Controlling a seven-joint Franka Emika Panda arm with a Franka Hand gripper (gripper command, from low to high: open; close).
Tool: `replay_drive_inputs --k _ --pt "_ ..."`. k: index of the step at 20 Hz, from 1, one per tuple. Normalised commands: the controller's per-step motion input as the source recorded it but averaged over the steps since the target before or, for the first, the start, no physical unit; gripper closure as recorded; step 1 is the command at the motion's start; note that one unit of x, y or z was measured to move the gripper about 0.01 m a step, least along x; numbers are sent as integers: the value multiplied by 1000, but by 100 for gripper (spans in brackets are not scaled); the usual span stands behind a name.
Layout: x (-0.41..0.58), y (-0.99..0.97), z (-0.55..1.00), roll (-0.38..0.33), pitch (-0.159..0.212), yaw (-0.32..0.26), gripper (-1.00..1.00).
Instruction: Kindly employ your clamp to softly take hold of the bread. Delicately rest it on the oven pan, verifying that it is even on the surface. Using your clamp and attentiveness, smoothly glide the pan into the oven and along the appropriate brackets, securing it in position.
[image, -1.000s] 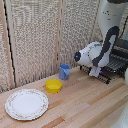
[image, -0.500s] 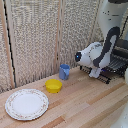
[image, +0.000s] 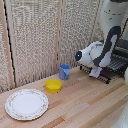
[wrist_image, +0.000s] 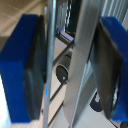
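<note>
End effector (wrist_image: 67, 65) pinches the dark barred oven pan (image: 111, 70); blue cup (image: 64, 71), yellow bowl (image: 54, 85), white patterned plate (image: 26, 104) sit well apart on the wooden surface (image: 85, 105).

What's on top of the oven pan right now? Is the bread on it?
The gripper sits at the oven pan's front edge, its blue-padded fingers straddling the silvery bars. No bread shows, but the arm covers much of the pan.
</note>
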Motion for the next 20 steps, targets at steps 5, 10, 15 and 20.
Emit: replay_drive_inputs --k 5,10,15,20 --pt "255 -487 642 201 0 0 100" --pt "431 -447 675 188 0 40 100" --pt "189 -626 722 160 14 18 100" --pt "-136 -779 671 99 109 45 100"
